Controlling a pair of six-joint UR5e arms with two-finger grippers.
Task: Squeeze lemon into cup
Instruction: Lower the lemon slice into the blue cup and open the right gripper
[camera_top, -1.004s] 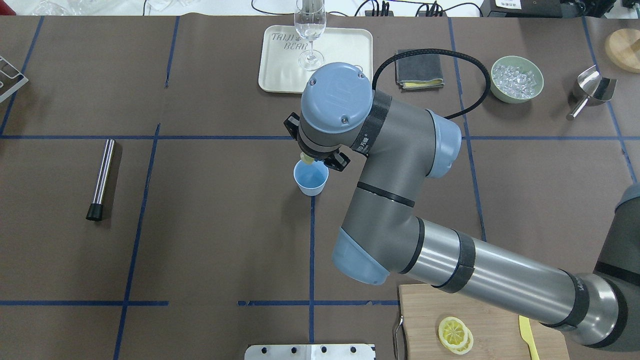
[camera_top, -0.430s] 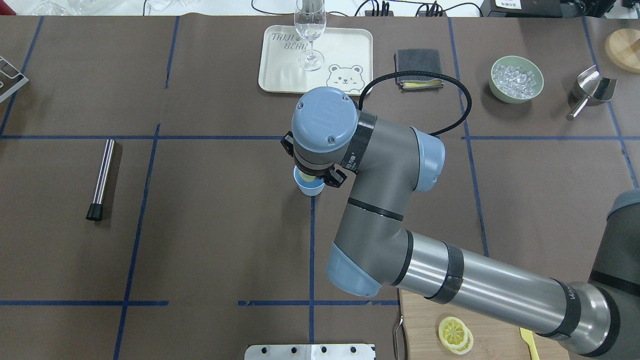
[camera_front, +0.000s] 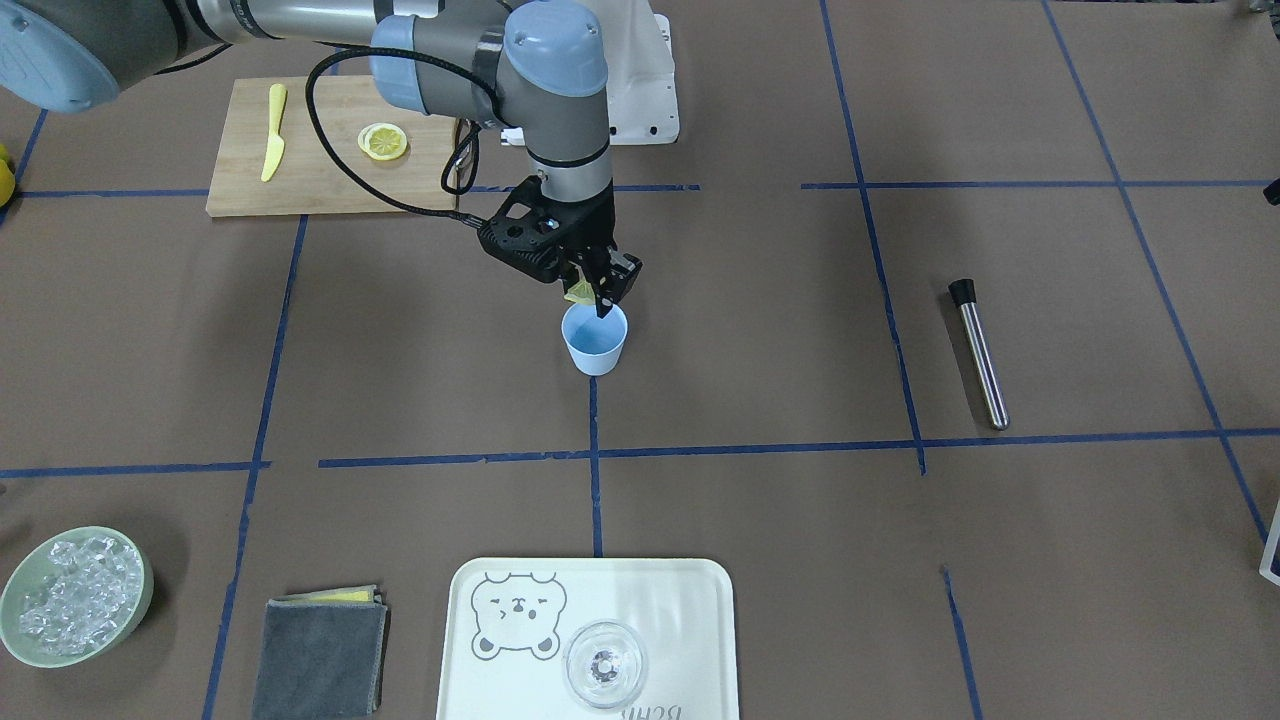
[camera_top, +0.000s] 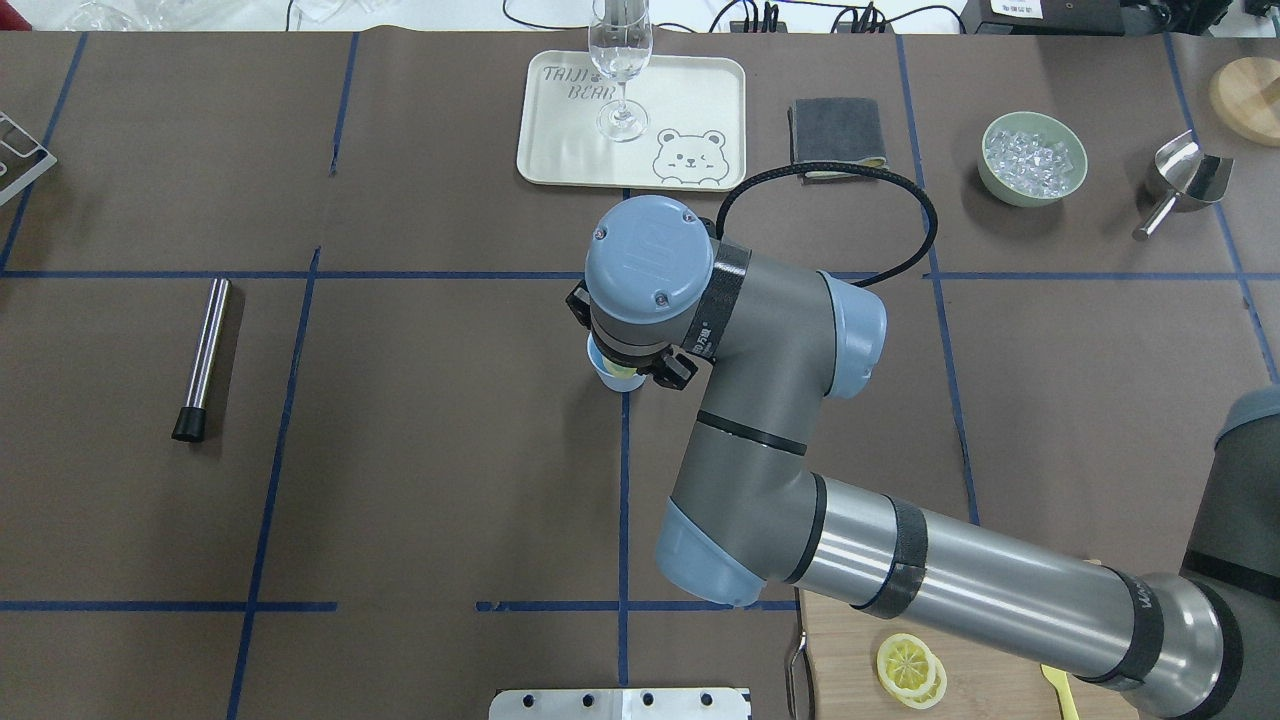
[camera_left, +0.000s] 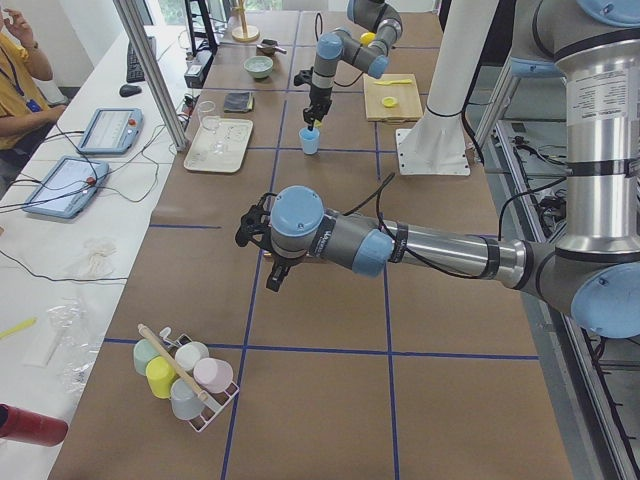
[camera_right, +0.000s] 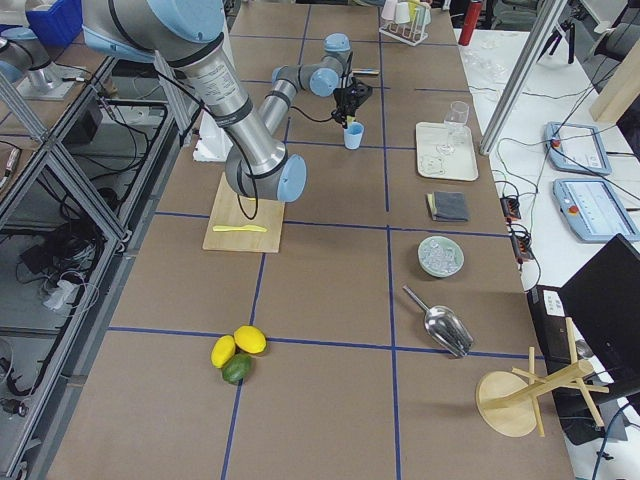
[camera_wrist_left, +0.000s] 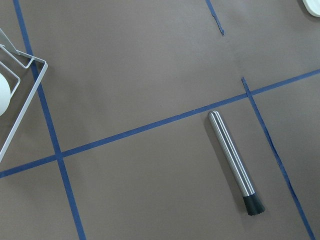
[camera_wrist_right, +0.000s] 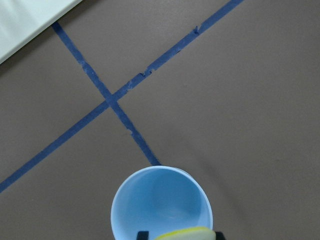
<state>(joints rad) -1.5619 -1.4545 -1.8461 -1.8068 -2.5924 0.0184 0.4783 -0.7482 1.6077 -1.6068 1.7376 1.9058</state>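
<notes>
The light-blue cup (camera_front: 594, 348) stands upright at the table's middle on a blue tape line. My right gripper (camera_front: 592, 293) hangs just above its mouth, shut on a folded yellow lemon slice (camera_front: 578, 292). In the right wrist view the cup (camera_wrist_right: 161, 200) is below and the lemon's rind edge (camera_wrist_right: 187, 233) sits over its near rim. In the overhead view the wrist hides most of the cup (camera_top: 601, 373). My left gripper (camera_left: 252, 224) shows only in the exterior left view, hovering over bare table; it is wide open.
A wooden cutting board (camera_front: 300, 190) holds more lemon slices (camera_front: 384, 141) and a yellow plastic knife (camera_front: 272, 145). A tray (camera_front: 690, 640) carries a clear glass (camera_front: 603, 660). A bowl of ice (camera_front: 70, 595), a grey cloth (camera_front: 320, 655) and a metal muddler (camera_front: 980, 355) lie around.
My right arm has moved toward the robot's side, carrying the lemon from beyond the cup's far rim to over its mouth. The cup has not moved.
</notes>
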